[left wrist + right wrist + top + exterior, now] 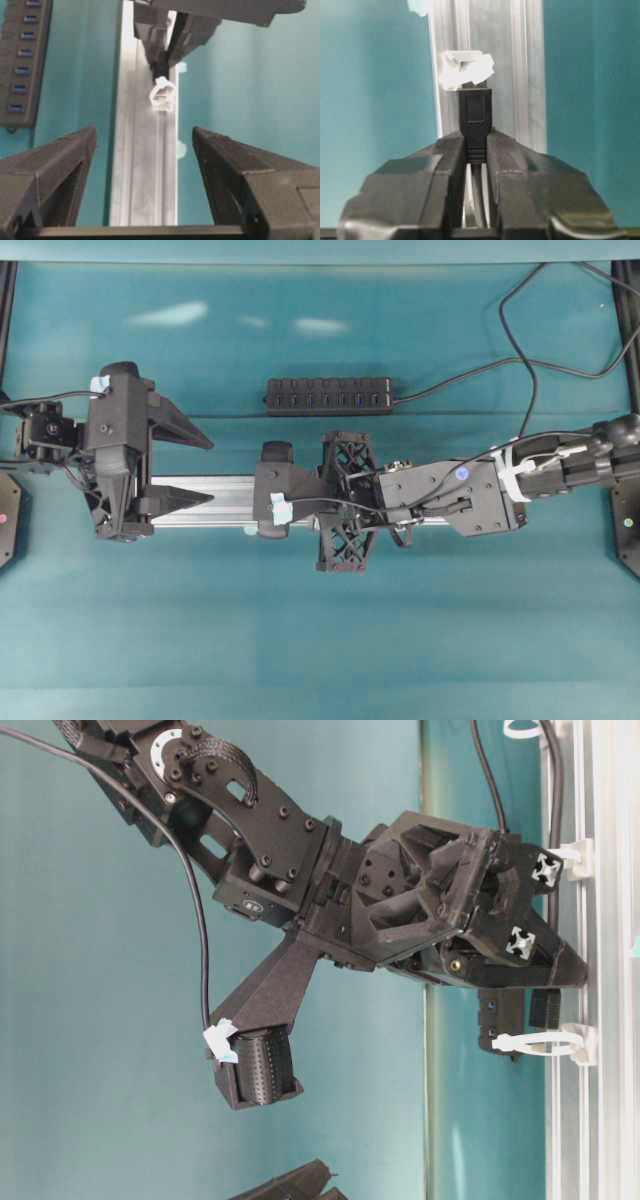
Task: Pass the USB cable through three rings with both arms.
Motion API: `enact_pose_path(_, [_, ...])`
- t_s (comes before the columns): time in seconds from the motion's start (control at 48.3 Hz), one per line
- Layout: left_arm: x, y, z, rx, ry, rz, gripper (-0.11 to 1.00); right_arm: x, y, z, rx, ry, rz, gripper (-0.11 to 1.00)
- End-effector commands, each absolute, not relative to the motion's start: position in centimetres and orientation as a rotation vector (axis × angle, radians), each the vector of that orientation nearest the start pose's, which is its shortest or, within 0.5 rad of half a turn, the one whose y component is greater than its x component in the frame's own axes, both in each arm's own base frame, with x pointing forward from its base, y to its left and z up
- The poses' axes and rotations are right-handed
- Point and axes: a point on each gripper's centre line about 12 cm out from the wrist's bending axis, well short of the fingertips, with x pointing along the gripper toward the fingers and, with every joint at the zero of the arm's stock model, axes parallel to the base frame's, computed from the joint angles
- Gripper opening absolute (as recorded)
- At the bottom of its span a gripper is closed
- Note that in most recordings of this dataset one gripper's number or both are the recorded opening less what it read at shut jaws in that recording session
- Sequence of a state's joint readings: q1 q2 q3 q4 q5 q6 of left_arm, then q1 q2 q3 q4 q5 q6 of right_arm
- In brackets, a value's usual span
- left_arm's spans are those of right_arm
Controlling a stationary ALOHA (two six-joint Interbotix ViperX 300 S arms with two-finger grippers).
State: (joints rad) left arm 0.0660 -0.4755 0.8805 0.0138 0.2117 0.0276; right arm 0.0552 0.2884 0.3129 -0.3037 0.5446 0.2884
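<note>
The right wrist view shows my right gripper (475,146) shut on the black plug (475,117) of the USB cable. The plug's tip is at the mouth of a whitish ring (468,70) on the silver rail (520,75). From table level, that ring (545,1042) sits around the plug tip, a second ring (570,860) stands beside the gripper, and a third (525,728) is at the top edge. The cord (533,390) trails off to the back right. My left gripper (145,135) is open and empty, straddling the rail short of the same ring (163,92).
A black multi-port hub (328,395) lies behind the rail (220,485), its own cord running right. Pale blue tape tabs sit along the rail's edge. The right arm's wrist covers the rail's middle in the overhead view. Teal tabletop lies all round.
</note>
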Motion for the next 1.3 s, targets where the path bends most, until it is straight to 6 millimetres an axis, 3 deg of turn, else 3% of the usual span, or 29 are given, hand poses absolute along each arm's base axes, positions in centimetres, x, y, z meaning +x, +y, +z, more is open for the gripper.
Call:
enact_pose_path(0.0, [28.9, 1.9, 24.3, 0.021, 0.589, 0.055, 0.80, 44.7, 2.1, 13.4, -0.111, 1.075, -0.067, -0.07])
enact_pose_path(0.766, [28.8, 1.9, 24.2, -0.010, 0.591, 0.063, 0.80, 45.8, 1.8, 14.8, -0.115, 1.058, -0.082, -0.07])
enact_pose_path(1.284, [28.9, 1.9, 24.0, -0.008, 0.595, 0.062, 0.80, 46.4, 1.7, 14.4, -0.082, 1.052, -0.089, -0.07])
